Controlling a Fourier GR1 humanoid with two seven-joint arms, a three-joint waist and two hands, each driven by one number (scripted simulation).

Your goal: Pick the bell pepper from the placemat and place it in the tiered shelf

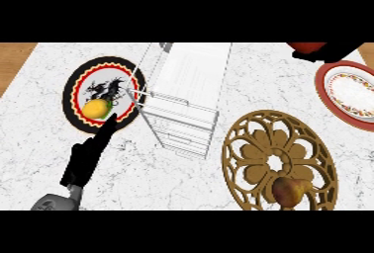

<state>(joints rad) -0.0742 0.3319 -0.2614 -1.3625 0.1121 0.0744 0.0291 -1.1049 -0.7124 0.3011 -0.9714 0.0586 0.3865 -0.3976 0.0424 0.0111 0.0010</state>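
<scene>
The pepper point(96, 108), yellow with a green end, lies on the round black and red mat point(84, 81) near the left edge of the counter point(146, 183). The left hand point(89, 155) comes in from the lower left corner, with straight fingers pointing up to the pepper; the fingertips are just beside it, and the hand holds nothing. The white wire shelf point(184, 99) stands in the middle of the counter, just right of the mat. A brown openwork trivet point(252, 148) lies near the lower right corner, with a brownish fruit point(289, 191) on it. A red-rimmed plate point(350, 94) is at the right edge. The right hand shows in part at the top right edge.
</scene>
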